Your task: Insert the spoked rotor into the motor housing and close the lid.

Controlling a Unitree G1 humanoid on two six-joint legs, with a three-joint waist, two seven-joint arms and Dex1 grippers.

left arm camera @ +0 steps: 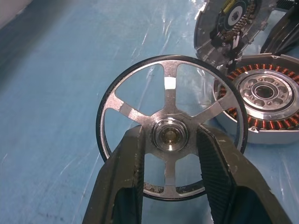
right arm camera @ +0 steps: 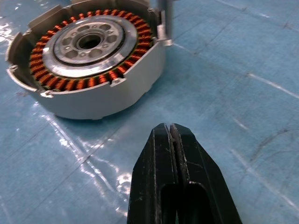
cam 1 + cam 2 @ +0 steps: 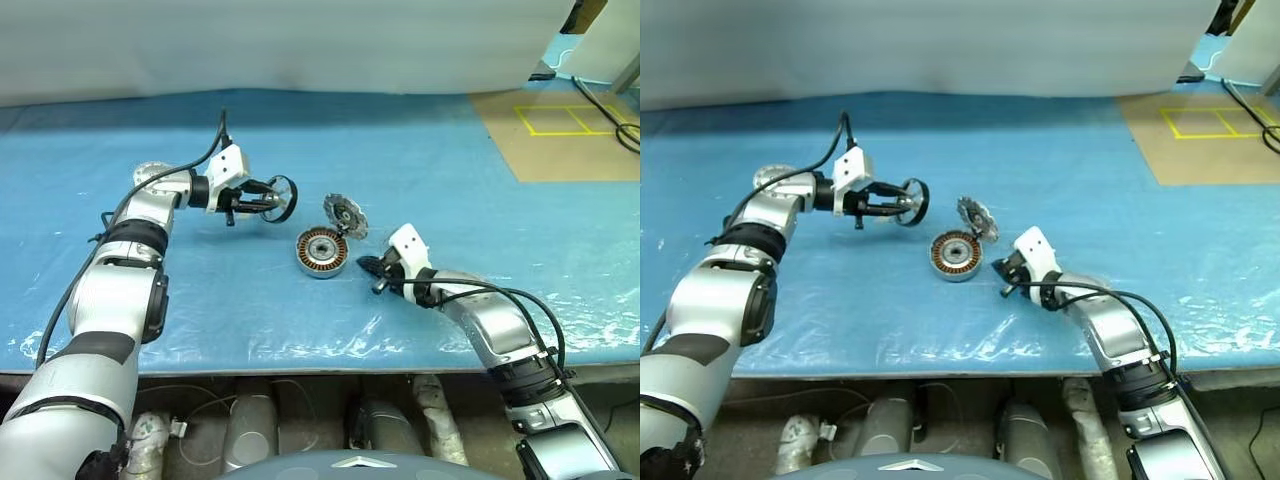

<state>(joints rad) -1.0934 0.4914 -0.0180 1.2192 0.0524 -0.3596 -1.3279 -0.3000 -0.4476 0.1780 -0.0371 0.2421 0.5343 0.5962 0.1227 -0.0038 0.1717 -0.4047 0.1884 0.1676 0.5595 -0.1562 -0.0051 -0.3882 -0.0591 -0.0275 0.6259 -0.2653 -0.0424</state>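
My left gripper (image 3: 268, 200) is shut on the spoked rotor (image 3: 283, 197), a thin silver wheel with a dark rim. It holds the wheel upright by the hub (image 1: 169, 135), above the table and left of the motor housing (image 3: 321, 252). The housing rests on the blue sheet, its copper windings (image 2: 84, 84) facing up. The lid (image 3: 345, 215) stands tilted on edge against the housing's far right side, and its inner face (image 1: 231, 25) shows past the rotor. My right gripper (image 3: 366, 266) is shut and empty, low over the sheet just right of the housing, with its fingertips (image 2: 170, 128) pointing at the housing's wall.
A blue plastic-covered table (image 3: 420, 160) spans the scene, with its front edge (image 3: 300, 368) near me. At the back right lies a brown board (image 3: 560, 140) marked with yellow tape, with black cables (image 3: 625, 130) beside it. A white wall runs along the back.
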